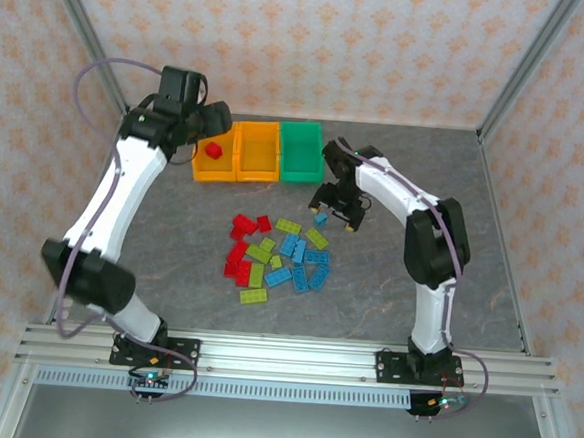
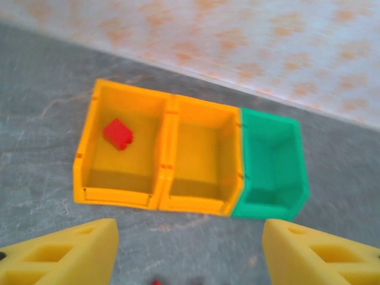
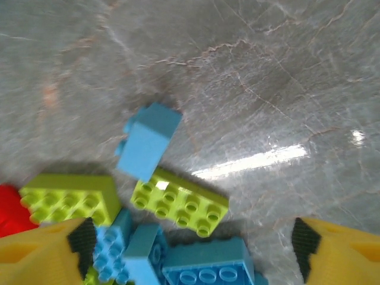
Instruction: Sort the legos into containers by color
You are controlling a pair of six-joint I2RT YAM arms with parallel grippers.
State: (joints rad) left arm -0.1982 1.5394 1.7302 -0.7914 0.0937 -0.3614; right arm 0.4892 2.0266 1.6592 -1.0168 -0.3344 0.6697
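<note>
The right tool (image 1: 337,211) hangs open over a blue lego (image 3: 147,142), the left tool (image 2: 190,237) hangs open near the bins (image 1: 259,127), and only one red lego (image 2: 118,133) is in an orange bin (image 2: 86,157), so nearly all the pile (image 1: 279,258) waits on the desk (image 1: 491,243)

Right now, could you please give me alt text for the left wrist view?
A red lego lies in the left orange bin, first of three bins in a row on a grey table; the middle orange bin and right green bin look empty. The left arm's jaws stand apart below.
</note>
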